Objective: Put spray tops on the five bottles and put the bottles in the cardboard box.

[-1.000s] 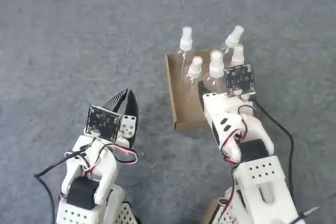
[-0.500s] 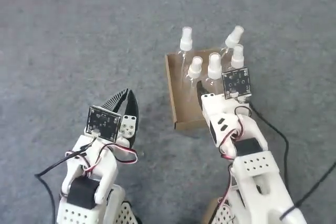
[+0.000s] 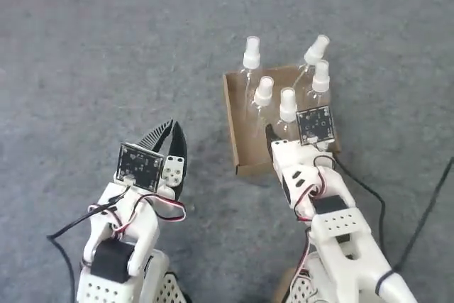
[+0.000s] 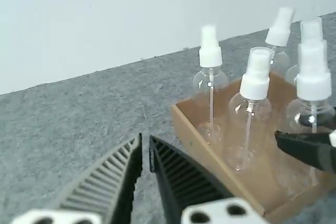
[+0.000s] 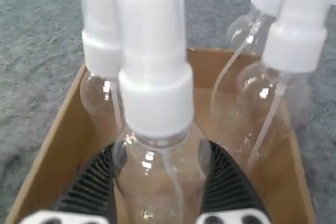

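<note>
Gripping a spray-topped bottle inside the cardboard box, the right gripper is shown; the left gripper is closed above the desk.

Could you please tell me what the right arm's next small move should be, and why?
Probably open the right gripper and let go: the capped bottle in its grip already stands upright inside the cardboard box, near the four other bottles; whether it touches the floor is hidden.
</note>
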{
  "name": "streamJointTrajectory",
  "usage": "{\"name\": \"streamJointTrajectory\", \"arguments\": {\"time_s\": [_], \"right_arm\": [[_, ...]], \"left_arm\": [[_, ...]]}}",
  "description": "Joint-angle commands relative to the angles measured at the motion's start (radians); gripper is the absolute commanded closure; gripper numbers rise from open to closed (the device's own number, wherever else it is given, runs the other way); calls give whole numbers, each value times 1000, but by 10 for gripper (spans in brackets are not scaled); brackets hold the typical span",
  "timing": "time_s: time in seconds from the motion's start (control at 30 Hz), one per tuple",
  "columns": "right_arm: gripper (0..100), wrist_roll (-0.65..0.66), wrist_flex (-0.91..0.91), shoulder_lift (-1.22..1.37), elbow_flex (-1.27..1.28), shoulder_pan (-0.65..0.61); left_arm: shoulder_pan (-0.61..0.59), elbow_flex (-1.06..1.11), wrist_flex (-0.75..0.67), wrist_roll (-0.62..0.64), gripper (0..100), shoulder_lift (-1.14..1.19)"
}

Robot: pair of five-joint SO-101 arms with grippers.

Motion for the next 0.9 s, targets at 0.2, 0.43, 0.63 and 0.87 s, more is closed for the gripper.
{"name": "streamJointTrajectory", "arguments": {"time_s": [0.2, 0.43, 0.63, 0.87], "right_arm": [[987, -3, -90, -4, 37, 2], [903, -3, -90, -5, 37, 1], [791, -2, -90, -5, 37, 1], [745, -2, -90, -5, 31, -1]], "left_arm": [[-5, -4, -23, 11, 988, -15], [-6, -4, -23, 11, 988, -15], [-6, -4, -25, 11, 988, -15], [-6, -4, -25, 11, 988, -15]]}}
